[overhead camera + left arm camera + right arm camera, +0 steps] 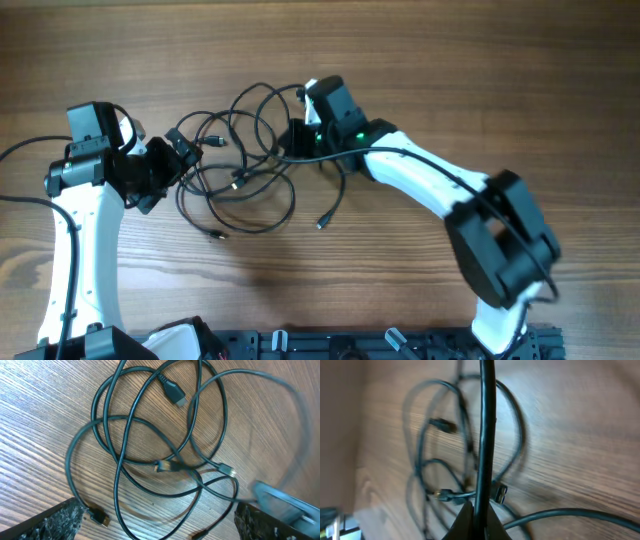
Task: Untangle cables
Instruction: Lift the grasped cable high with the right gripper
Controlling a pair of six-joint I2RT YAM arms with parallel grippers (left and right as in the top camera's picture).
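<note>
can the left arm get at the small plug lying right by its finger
Probably yes: the left gripper is open over the cables, and the small plug lies on bare wood just inside one finger, with no cable crossing over it.

The overhead camera is looking straight down from high above, taking in the whole table point(450, 60), my left arm point(80, 230) and my right arm point(420, 180). My left wrist camera is facing down close over the cables point(162, 466). My right wrist camera is peering closer still, its picture blurred. All three are sharing that tangle.
</note>
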